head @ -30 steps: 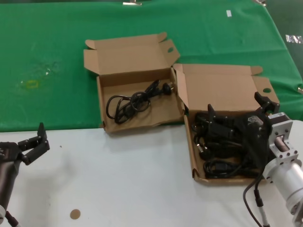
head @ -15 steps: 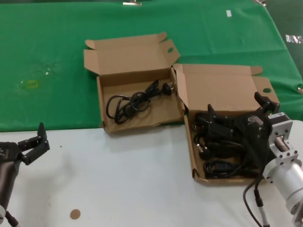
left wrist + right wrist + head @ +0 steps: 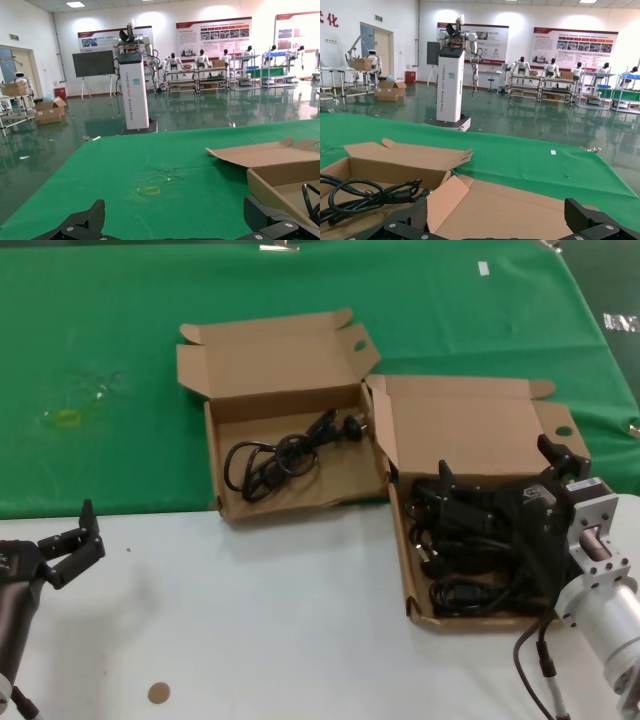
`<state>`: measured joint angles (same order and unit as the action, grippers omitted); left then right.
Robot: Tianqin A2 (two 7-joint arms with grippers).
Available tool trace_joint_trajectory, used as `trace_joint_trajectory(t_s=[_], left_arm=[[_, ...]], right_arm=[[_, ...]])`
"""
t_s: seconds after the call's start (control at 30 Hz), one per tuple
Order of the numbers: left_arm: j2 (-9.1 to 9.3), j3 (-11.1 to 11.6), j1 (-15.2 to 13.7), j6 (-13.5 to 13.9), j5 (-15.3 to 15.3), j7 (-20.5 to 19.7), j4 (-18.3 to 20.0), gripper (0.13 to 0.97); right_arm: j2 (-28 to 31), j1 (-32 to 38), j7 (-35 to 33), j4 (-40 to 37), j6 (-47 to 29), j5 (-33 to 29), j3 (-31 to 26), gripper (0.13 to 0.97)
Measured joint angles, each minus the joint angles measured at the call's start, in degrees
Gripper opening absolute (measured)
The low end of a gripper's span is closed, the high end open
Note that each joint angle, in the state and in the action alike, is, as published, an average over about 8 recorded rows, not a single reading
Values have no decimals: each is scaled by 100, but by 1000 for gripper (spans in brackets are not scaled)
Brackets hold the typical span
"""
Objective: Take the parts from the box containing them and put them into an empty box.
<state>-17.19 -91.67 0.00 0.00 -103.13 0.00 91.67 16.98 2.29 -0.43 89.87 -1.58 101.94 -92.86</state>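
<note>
- Green cloth (image 3: 120, 360) covers the far part of the surface (image 3: 250, 620), whose near part is bare white; the wrist views look across the cloth into a large hall with display boards and shelving.
- Two brown cardboard boxes lie open on the surface, lids hinged back toward the far side, each lid with one round hole.
- On the right, the box containing them (image 3: 470, 430) straddles the cloth's edge and the white area, its far left corner close to the other box.
- The empty box (image 3: 300, 400) lies left of it and farther away, on the cloth, and one black cord bundle (image 3: 275, 455) already rests on its floor.
- The right pincer (image 3: 500, 475) hangs over the right box with its fingers spread wide apart, one near the box's left wall and one by the right edge, gripping nothing.
- The parts (image 3: 465, 560), a heap of black cords with chunky plugs, fill the right box below that pincer.
- The left pincer (image 3: 70, 545) sits low at the near left over the white area, well apart from both boxes, its fingers open and empty.
- A small brown round spot (image 3: 158, 693) marks the white area near the front edge.
</note>
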Motion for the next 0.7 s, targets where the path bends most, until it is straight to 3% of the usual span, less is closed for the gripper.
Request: trace_joint_trajectory(t_s=[0.7], left_arm=[[0, 0, 0, 0, 0, 0, 0, 966]], right_arm=[[0, 0, 0, 0, 0, 0, 0, 966]])
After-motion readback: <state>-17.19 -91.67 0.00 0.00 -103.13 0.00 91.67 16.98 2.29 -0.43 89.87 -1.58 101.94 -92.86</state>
